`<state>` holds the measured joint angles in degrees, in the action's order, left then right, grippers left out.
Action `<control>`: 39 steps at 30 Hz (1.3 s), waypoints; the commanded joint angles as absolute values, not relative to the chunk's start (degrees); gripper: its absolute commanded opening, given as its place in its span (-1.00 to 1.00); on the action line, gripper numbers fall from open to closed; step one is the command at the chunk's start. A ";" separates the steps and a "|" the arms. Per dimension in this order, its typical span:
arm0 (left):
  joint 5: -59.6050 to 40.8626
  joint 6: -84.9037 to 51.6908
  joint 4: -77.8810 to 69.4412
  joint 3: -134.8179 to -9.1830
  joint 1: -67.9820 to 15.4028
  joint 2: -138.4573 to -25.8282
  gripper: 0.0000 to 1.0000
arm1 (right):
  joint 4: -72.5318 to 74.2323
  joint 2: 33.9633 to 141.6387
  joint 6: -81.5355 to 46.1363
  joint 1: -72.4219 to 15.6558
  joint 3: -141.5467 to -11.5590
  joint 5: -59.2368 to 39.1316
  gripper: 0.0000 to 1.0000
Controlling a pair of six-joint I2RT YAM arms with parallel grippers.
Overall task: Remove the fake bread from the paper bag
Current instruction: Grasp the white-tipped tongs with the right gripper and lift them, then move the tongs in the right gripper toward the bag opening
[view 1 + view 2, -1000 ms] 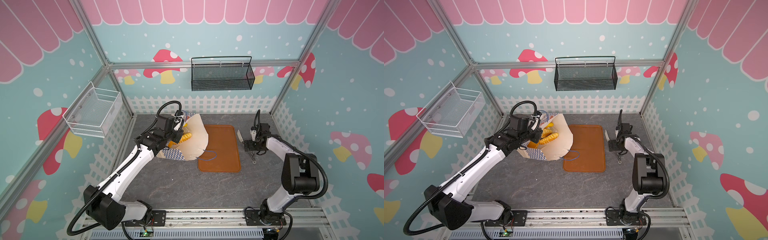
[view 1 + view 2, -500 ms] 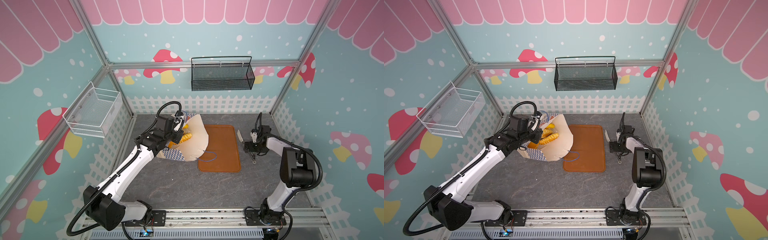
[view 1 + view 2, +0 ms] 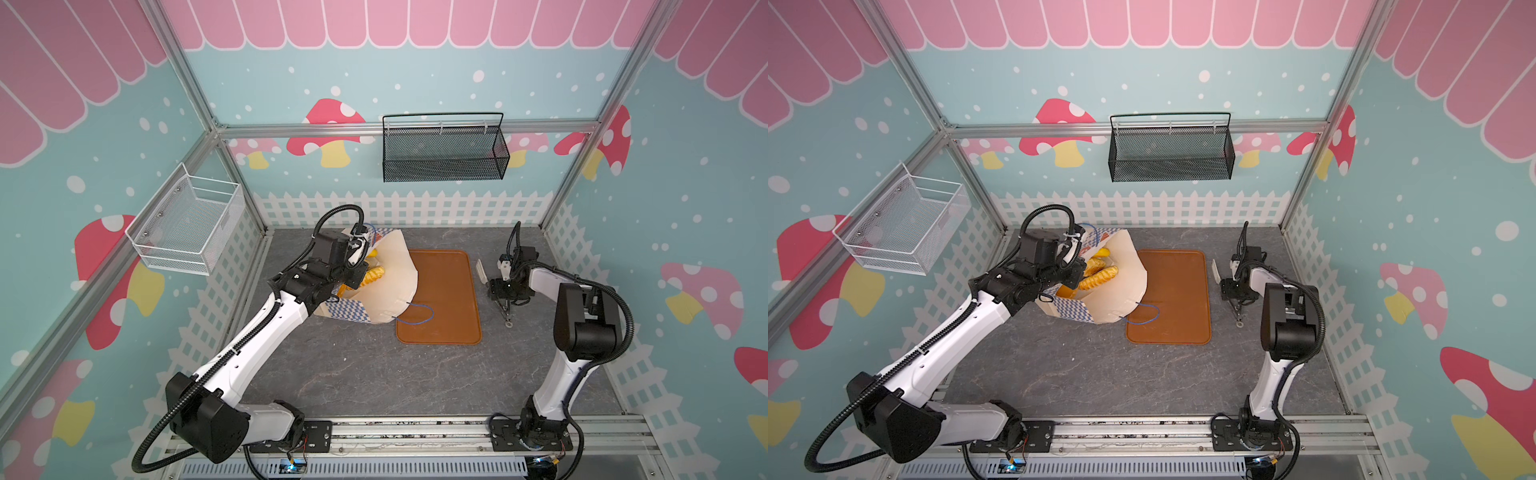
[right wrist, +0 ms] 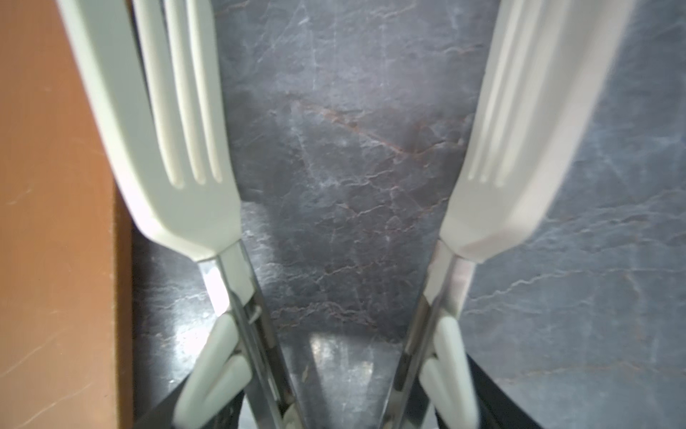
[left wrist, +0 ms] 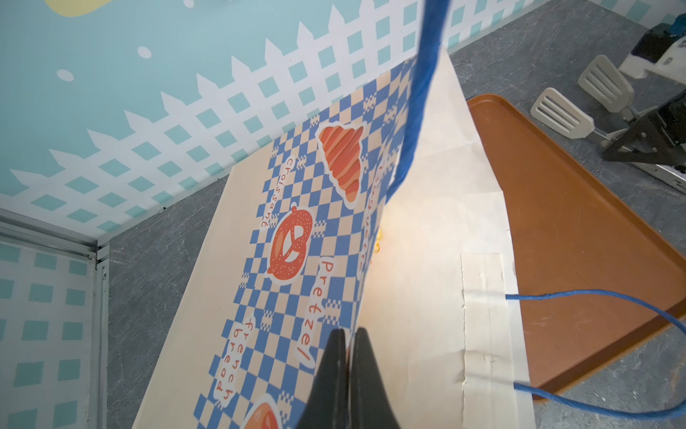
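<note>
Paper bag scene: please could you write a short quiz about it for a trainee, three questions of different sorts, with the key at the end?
1. True or false: a piece of the fake bread already lies on the tray.
2. What is the left gripper clamped on? A: the rim of the paper bag. B: a blue cord handle. C: a pastry.
3. Short answer: which tool shows to the right of the tray in both top views?
Key: 1. False; all the bread that shows is inside the bag. 2. A. 3. The white-headed tongs.
</note>
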<state>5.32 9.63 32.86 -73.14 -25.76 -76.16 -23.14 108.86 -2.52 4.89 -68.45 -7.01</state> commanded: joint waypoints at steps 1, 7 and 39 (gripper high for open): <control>4.74 9.49 31.06 -72.69 -26.02 -74.88 -1.00 | -25.76 109.25 -0.97 4.92 -67.26 -7.40 0.32; 4.79 9.83 31.07 -72.55 -26.10 -75.05 -1.00 | -25.63 103.56 -0.84 4.81 -65.23 -7.46 0.10; 7.80 14.11 28.57 -67.86 -25.93 -70.77 -1.00 | -42.59 70.94 -9.02 -22.74 -71.94 -6.71 -0.31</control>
